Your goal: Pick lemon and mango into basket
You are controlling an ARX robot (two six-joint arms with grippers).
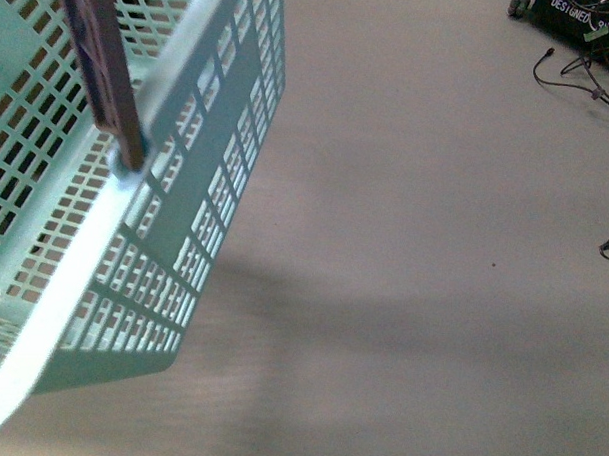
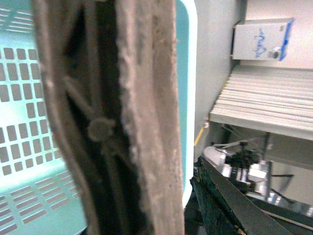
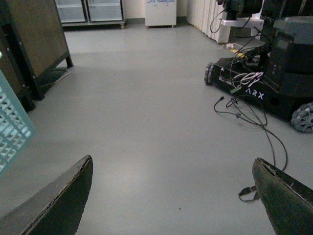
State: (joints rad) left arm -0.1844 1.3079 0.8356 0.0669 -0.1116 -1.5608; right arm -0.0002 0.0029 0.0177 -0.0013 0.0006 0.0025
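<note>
Hanging over a big stretch of grey floor (image 1: pixel 432 293), the basket (image 1: pixel 217 145) is up in the air and tilted hard, one long wall sloping down. Its brown handle (image 1: pixel 105 71) fills the left wrist view, right up against the camera, with one dark finger (image 2: pixel 222 200) of the left hand (image 2: pixel 151 200) just beside it. My guess is that hand carries the basket by the handle, but I can't tell how far it's closed, since the handle hides the rest. The right hand (image 3: pixel 172 164) is spread wide with nothing in it, just floor between the fingers. There's no lemon or mango in any view, and the slotted bits of basket I can see show no fruit, so I'd say neither is in yet. Worry from here: a basket dangling crooked off one handle can swing or slip if the arm moves fast, and fruit dropped in at that tilt could roll out. Also there are loose cables (image 3: pixel 254 122) on the floor
</note>
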